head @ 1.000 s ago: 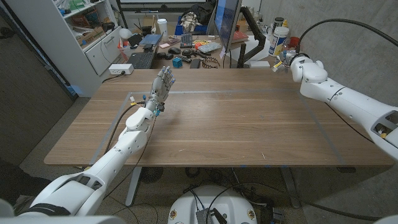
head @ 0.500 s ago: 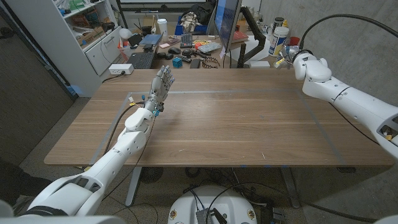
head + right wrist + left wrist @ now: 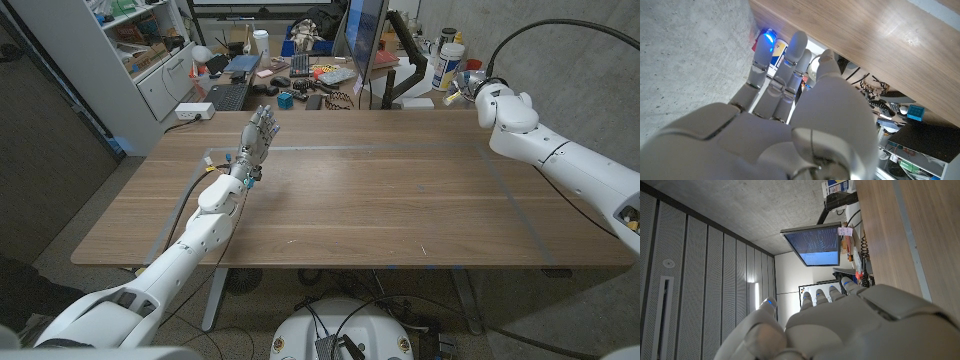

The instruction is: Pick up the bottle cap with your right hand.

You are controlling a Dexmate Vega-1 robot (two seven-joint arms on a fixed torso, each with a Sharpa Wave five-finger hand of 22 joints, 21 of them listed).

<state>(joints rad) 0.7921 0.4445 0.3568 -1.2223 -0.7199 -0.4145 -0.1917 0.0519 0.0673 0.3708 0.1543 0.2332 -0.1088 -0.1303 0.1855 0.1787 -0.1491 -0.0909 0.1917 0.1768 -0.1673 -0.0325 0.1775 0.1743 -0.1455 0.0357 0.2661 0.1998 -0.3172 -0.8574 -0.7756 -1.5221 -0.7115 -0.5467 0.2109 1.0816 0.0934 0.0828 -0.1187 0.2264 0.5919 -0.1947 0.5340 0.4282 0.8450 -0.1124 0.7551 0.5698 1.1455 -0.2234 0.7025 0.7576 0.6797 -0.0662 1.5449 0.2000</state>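
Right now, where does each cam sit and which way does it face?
Head view: on the robot's head, looking down over the table; left hand and right hand show.
Left wrist view: behind the left hand, facing the monitor.
Right wrist view: behind the right hand, fingers past the table's edge.
Shared: head and left wrist views both show the monitor.

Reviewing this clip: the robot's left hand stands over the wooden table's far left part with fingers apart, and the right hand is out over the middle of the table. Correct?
Not quite. The head view shows the right hand at the wooden table's far right corner, not the middle. The left hand is as you say.
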